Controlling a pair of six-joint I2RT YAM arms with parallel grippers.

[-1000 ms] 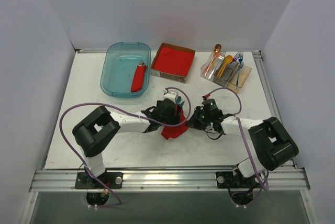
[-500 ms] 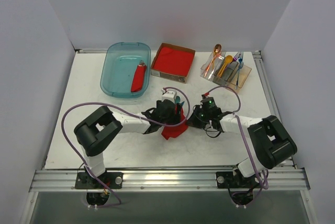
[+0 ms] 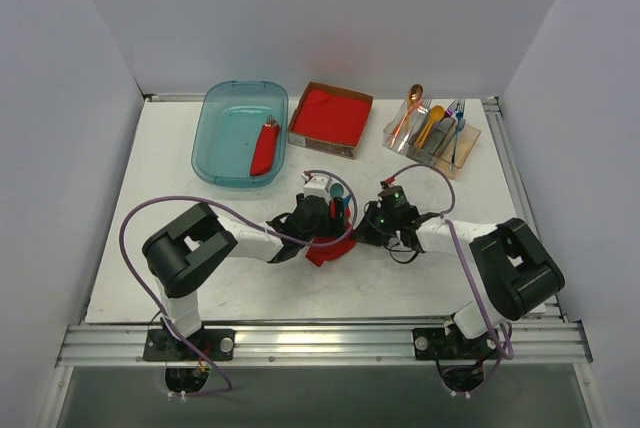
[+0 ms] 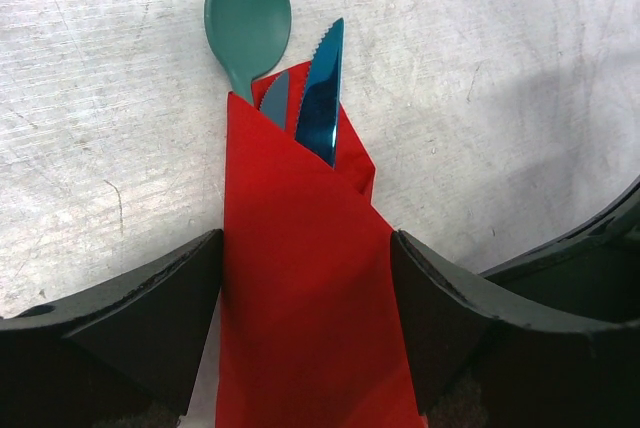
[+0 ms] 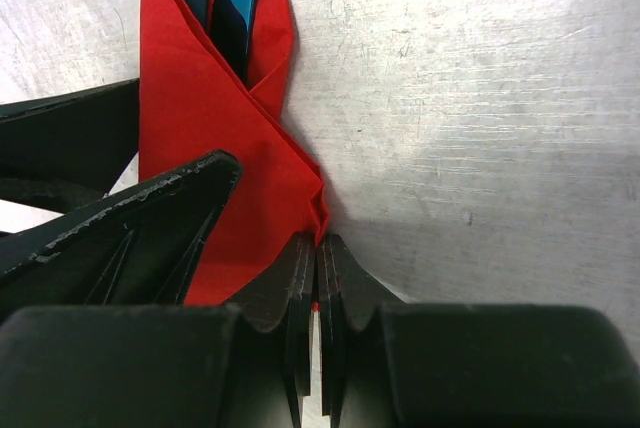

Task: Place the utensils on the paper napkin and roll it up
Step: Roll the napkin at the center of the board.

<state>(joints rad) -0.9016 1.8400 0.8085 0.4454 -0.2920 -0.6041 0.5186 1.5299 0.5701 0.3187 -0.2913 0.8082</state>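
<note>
The red paper napkin (image 4: 300,278) lies folded into a narrow wrap around the utensils at the table's middle (image 3: 327,246). A teal spoon (image 4: 247,18) and a blue knife (image 4: 322,98) stick out of its far end. My left gripper (image 4: 305,298) is open, its jaws straddling the wrap on both sides. My right gripper (image 5: 318,253) is shut on the napkin's right edge (image 5: 300,178); the left finger (image 5: 130,218) shows beside it. In the top view the left gripper (image 3: 322,218) and right gripper (image 3: 368,225) meet at the wrap.
A teal bin (image 3: 240,133) with a red roll (image 3: 265,148) stands at the back left. A cardboard box of red napkins (image 3: 330,118) is at the back middle. A clear caddy (image 3: 432,136) holds orange, yellow and blue cutlery at the back right.
Both grippers have barely moved, just a touch left with the napkin. The wrap looks narrower and more tucked under the left gripper.
</note>
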